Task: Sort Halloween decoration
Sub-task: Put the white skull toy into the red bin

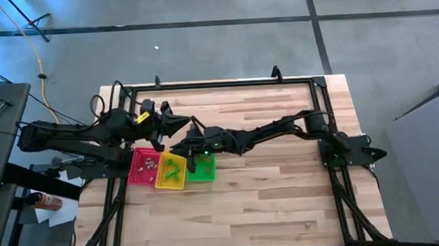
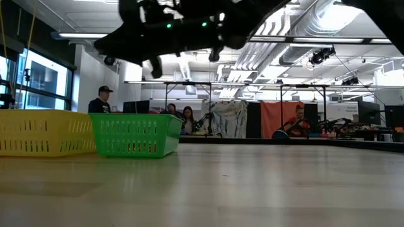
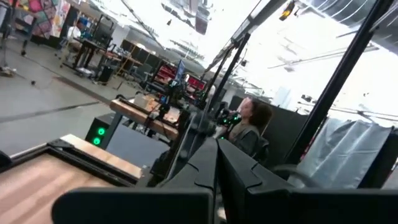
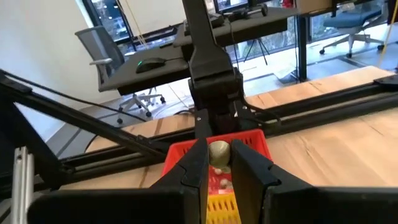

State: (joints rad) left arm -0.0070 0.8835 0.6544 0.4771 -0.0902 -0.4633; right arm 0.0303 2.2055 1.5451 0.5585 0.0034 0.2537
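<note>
Pale round trinket [image 4: 218, 151] between dark fingers [image 4: 194, 167]

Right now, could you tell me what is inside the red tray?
The red tray holds a few small pale trinkets. In the right wrist view the right gripper, shut on a pale trinket, covers much of its inside.

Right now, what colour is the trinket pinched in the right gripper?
Pale grey trinket, between the right gripper fingers; right wrist view shows it best.

Bright lights shine from the ceiling. The table [image 2: 252, 189] up close looks blurry. Big windows glare white. Shadows are soft.
</note>
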